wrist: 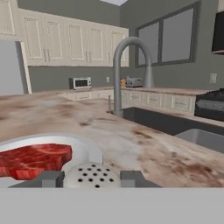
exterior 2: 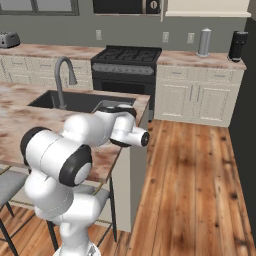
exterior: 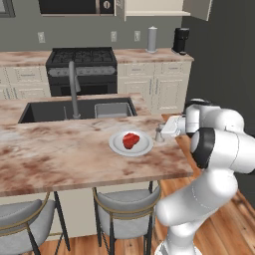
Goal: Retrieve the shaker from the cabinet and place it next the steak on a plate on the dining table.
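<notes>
Shaker (wrist: pixel 91 176) is sitting clamped in the gripper (exterior: pixel 164 130) just beside the plate (exterior: pixel 144 147) with the steak (exterior: pixel 131 140) on the dining table (exterior: pixel 60 159), so I'm guessing it's needing a gentle, upright set-down before letting go.

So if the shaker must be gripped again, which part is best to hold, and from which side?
Hold the shaker across its round body below the cap, coming level from the table's open end, as the gripper does now. It stands upright, and the plate with the steak closes its other side.
</notes>
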